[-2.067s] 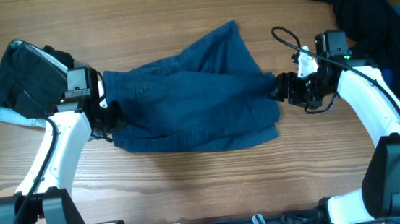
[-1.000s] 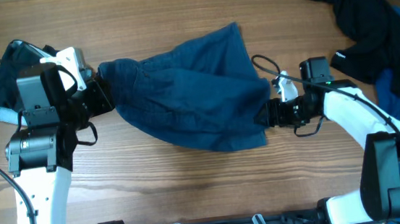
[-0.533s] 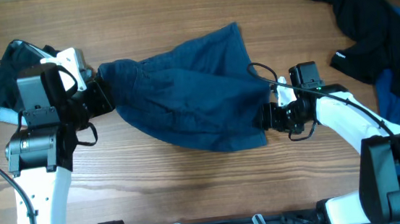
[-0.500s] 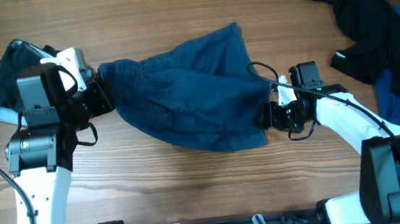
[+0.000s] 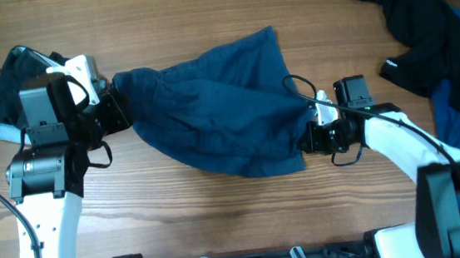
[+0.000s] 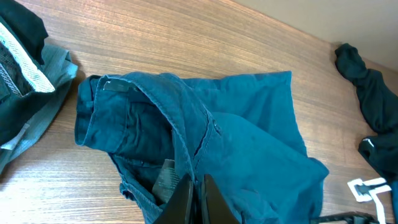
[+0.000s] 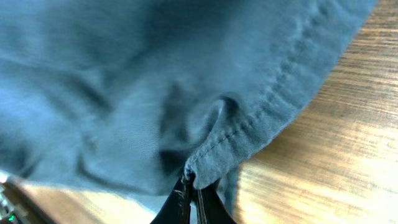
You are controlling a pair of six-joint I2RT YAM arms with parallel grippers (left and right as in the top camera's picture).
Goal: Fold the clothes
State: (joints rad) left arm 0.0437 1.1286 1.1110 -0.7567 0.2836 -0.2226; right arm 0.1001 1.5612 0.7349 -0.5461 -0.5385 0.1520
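The dark teal-blue shorts [image 5: 212, 114] lie spread across the middle of the table, stretched between my two arms. My left gripper [image 5: 116, 114] is shut on the gathered waistband [image 6: 186, 140] at the shorts' left end, seen close up in the left wrist view with the jaws [image 6: 194, 186] pressed together on the cloth. My right gripper [image 5: 307, 137] is shut on the stitched hem [image 7: 249, 134] at the lower right corner, the fingertips [image 7: 191, 186] pinching a fold of it. More clothes lie at both sides.
A black and pale-denim pile [image 5: 9, 90] sits at the far left behind my left arm. Black cloth [image 5: 408, 13] and a brighter blue piece [image 5: 458, 113] lie at the far right. Bare wooden table [image 5: 221, 222] runs along the front.
My right gripper slid a little left onto the shorts' lower right corner and shut on the hem. The left gripper has shut and lifted the waistband.
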